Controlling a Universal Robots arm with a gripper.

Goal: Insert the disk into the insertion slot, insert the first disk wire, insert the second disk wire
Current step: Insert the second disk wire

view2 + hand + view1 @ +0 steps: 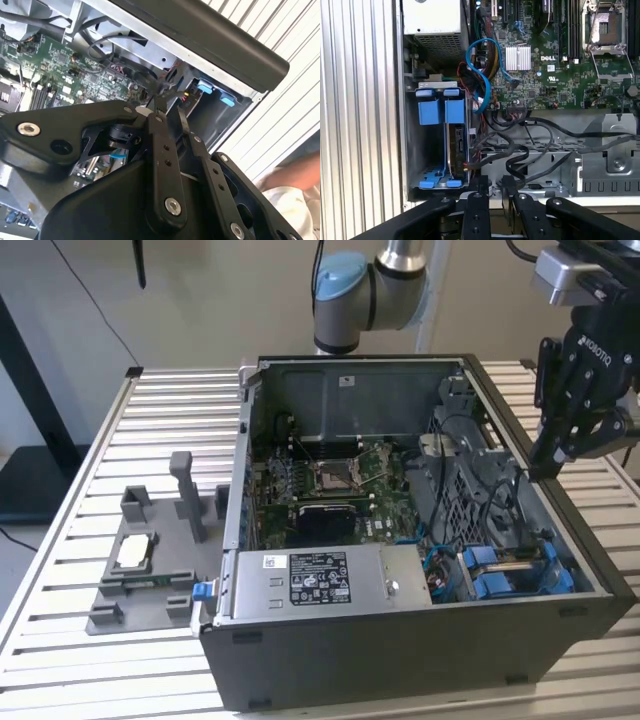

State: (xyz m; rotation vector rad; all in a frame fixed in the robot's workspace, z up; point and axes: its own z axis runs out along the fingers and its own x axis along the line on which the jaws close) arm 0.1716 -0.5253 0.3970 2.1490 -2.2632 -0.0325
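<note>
Hovering upper right in the exterior view, clear of the case (420, 640), the nearly closed, empty-looking gripper (548, 465) faces the insertion slot (422, 150) holding the disk (458, 145) edgewise.

We are viewing the whole computer case (400, 660) from above, farther off; both wrist views are looking closely inside, sharing the insertion slot (427, 150).

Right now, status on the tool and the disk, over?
Tool hovering over the case wall, near the slot. Disk in the slot, on edge. Black cables lie beside the slot, close to the tool.
</note>
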